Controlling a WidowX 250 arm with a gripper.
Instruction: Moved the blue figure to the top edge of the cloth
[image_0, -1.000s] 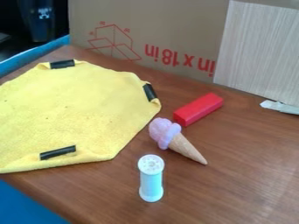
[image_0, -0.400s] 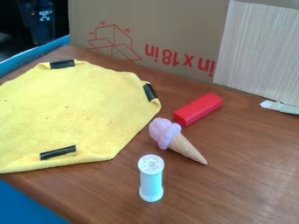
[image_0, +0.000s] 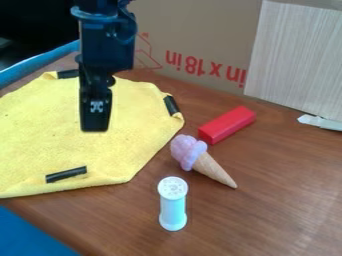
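The black gripper (image_0: 95, 117) hangs from the top left over the upper middle of the yellow cloth (image_0: 50, 127). The cloth lies on the left of the table, held by several black strips of tape. A light blue figure like a spool with white ends (image_0: 173, 207) stands on the bare wood, below and right of the cloth and apart from it. The gripper is well up and to the left of that figure.
A toy ice cream cone (image_0: 212, 167) lies just above the blue figure, with a red block (image_0: 227, 124) behind it. A cardboard box (image_0: 200, 42) and a pale board (image_0: 297, 55) stand along the back. A white piece (image_0: 320, 122) lies near the right edge.
The arm has come down from the upper left, and its gripper is now over the cloth. The cloth, blue figure, cone and block have stayed where they were.
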